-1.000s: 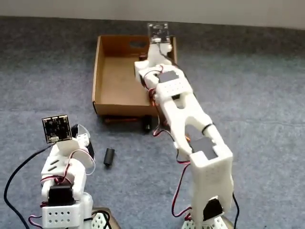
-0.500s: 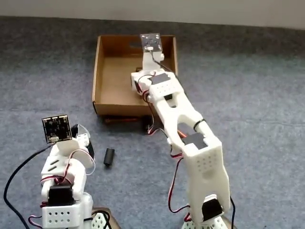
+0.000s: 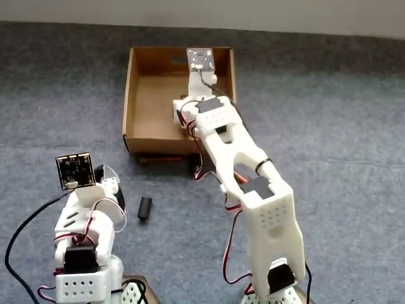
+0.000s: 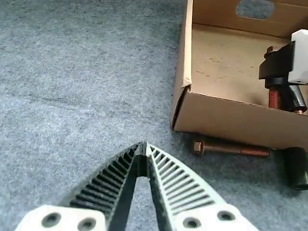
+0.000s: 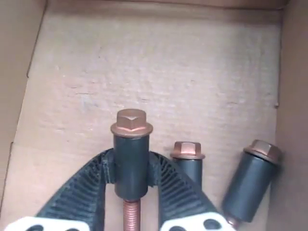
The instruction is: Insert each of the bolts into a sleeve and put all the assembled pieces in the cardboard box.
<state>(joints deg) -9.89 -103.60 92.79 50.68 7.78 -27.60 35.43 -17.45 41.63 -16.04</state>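
The right gripper [image 5: 131, 162] is clamping an assembled piece [image 5: 131, 139] by its dark sleeve and holding it low over the floor of the cardboard box [image 5: 159, 57], close beside a second finished piece [image 5: 188, 162] and a third piece [image 5: 250, 185], probably so it can be set down alongside them. The left gripper [image 4: 144, 150] is sitting pinched shut and empty above the carpet [image 4: 72, 72], facing a loose bolt [image 4: 226, 148] and a loose sleeve [image 4: 296, 168] lying just outside the box wall, likely the next pair to be joined. No readable writing is showing on the box or the parts.

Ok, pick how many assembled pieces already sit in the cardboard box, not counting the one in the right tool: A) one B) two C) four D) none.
B: two sleeved bolts rest on the cardboard box floor beside the piece clamped in the right tool.
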